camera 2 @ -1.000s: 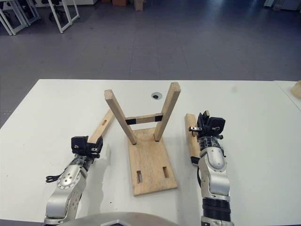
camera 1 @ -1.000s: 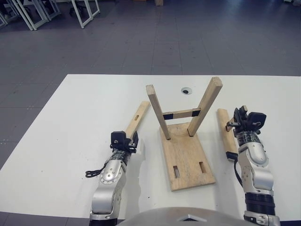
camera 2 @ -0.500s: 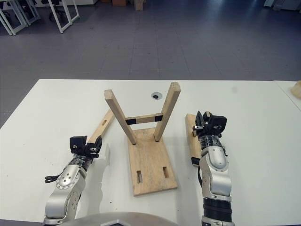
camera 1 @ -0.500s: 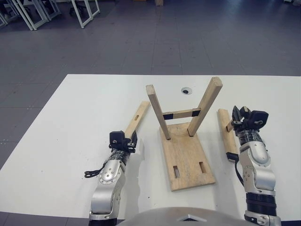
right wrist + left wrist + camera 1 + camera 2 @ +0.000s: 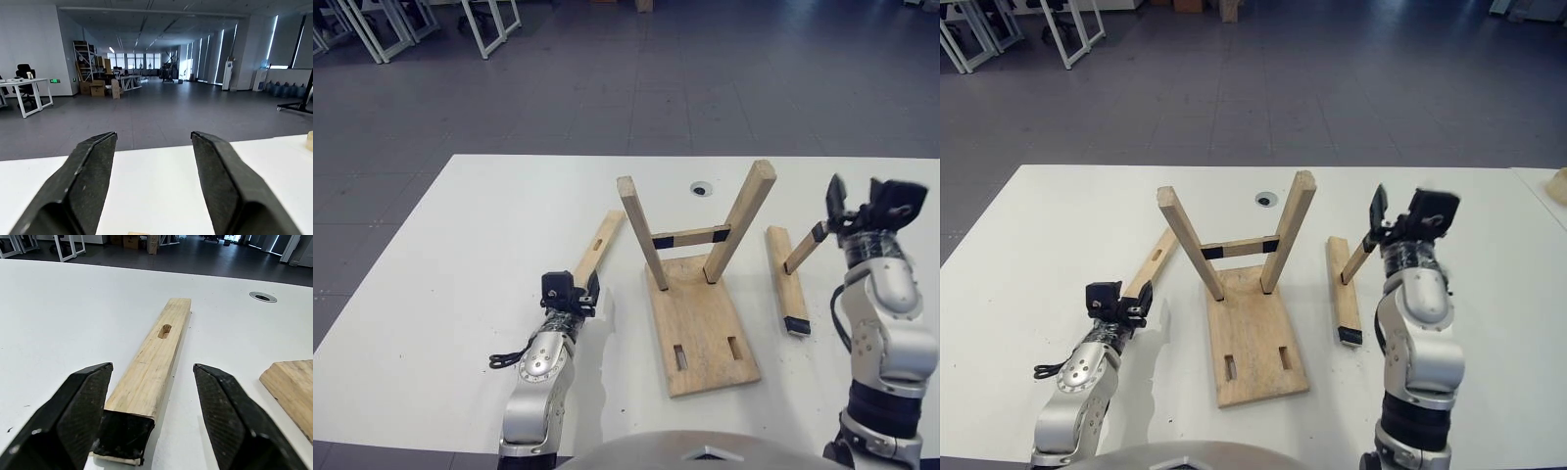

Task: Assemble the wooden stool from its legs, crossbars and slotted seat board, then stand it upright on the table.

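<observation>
In the left eye view the seat board (image 5: 705,328) lies flat on the table (image 5: 470,255). Two standing legs (image 5: 641,233) rise from its far end, joined by a crossbar (image 5: 690,237). The near slots (image 5: 680,357) are bare, so I judge the stool about half built. The left loose leg (image 5: 599,247) lies flat on the table left of the board, with the left end effector (image 5: 570,291) at its near end. The right loose leg (image 5: 785,279) lies flat on the board's other side. A second crossbar (image 5: 803,252) rises tilted from it toward the right end effector (image 5: 862,201), which hangs above the table. Whether the two touch cannot be told. The right eye view shows the foot of that second crossbar resting about midway along the right loose leg. In the left wrist view the end effector's fingers are spread on either side of the left loose leg's black-capped end, not pressing on it, and the leg's slot faces up. In the right wrist view the fingers are spread with nothing between them. What is left, as I judge it, is to join the loose legs with the second crossbar, seat them in the near slots, and turn the stool onto its feet.
</observation>
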Controlling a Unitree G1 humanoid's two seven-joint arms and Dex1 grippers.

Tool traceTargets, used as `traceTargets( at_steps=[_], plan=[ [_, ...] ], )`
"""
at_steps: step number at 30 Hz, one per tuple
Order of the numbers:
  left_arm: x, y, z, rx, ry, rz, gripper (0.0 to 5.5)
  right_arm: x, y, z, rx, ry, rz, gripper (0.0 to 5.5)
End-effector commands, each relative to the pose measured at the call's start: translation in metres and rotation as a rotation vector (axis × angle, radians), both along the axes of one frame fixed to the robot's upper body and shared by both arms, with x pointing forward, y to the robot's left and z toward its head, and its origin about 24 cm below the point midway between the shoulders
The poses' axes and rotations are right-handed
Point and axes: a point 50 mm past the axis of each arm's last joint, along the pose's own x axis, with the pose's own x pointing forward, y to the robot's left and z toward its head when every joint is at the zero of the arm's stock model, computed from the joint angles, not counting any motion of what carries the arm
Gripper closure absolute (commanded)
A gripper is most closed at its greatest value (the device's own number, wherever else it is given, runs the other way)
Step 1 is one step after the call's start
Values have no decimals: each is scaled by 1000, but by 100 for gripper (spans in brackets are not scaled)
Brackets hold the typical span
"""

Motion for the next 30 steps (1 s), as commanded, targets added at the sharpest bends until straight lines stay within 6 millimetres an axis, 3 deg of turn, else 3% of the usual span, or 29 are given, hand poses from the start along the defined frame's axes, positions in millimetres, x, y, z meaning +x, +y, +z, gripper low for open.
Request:
traceTargets(
  at_steps=[1,4,7,9,12,14,16,19,20,21,22,25,30],
  plan=[
    [1,-2,0,-1,3,-9,244,25,4,12,58,103,42,285],
    [4,-5,-1,0,2,-17,244,38,1,-11,93,314,52,285],
    [4,-4,-1,1,0,-11,244,39,2,-13,102,336,68,285],
    [5,-4,-1,2,0,-17,244,42,5,9,102,240,77,285],
    [5,-3,-1,5,0,-19,244,40,3,82,94,-70,60,285],
    [4,-3,-1,6,0,-19,244,37,1,102,86,-148,43,285],
    [4,-3,-1,7,1,-20,244,43,1,67,87,0,46,285],
    [7,-4,0,11,-4,-26,244,34,0,-61,124,432,24,285],
    [8,-4,0,13,-6,-30,244,24,-1,-90,138,520,9,285],
    [9,-4,0,16,-10,-34,244,16,-3,-107,151,563,-12,285],
    [9,-3,1,18,-12,-33,244,12,-5,-111,158,560,-26,285],
    [9,-3,0,14,-10,-31,244,16,-6,-95,180,469,-39,285],
    [5,-6,-2,-8,2,-11,244,25,3,14,159,-21,48,285]
  ],
)
